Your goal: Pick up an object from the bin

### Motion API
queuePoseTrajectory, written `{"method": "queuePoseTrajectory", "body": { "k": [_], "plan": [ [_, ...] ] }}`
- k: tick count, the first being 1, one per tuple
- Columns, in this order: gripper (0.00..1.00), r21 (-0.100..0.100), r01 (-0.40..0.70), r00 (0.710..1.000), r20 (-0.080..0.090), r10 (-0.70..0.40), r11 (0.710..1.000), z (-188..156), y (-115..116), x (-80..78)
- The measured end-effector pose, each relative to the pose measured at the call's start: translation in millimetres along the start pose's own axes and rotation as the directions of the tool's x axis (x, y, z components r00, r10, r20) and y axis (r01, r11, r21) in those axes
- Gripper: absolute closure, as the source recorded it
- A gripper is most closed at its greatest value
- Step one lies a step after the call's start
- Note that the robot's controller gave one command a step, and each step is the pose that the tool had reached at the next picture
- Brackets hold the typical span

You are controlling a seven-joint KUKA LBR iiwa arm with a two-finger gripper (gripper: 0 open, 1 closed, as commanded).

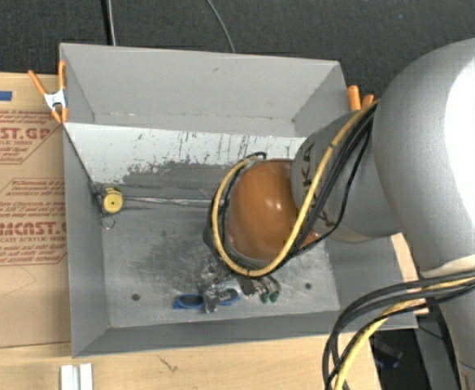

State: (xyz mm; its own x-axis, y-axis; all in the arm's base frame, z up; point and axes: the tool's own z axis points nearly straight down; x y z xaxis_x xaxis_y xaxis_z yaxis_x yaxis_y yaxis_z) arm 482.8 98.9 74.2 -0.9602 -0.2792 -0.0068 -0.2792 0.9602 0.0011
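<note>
My gripper (pixel 215 289) is low over the bin's front floor, just under the arm's orange cover. A small blue flat thing (pixel 187 302) lies on the floor at the front, and its right end reaches under the gripper's tip. Whether the gripper touches or holds it is hidden. A small dark green bit (pixel 270 296) shows right of the gripper; I cannot tell if it is loose. At the bin's left wall sits a small yellow round thing (pixel 111 201) with a thin pale strip running right from it.
The arm with its orange cover and looped cables covers the bin's right half. The bin's walls slope steeply inward at the back and left. The scuffed floor between the yellow thing and the gripper is bare.
</note>
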Motion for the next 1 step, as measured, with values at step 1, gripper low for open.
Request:
{"method": "queuePoseTrajectory", "body": {
  "k": [1],
  "plan": [
    [1.00, 0.002, 0.129, 0.992, 0.002, -0.129, 0.992, -171.2, -10.0, -5.6]
  ]
}}
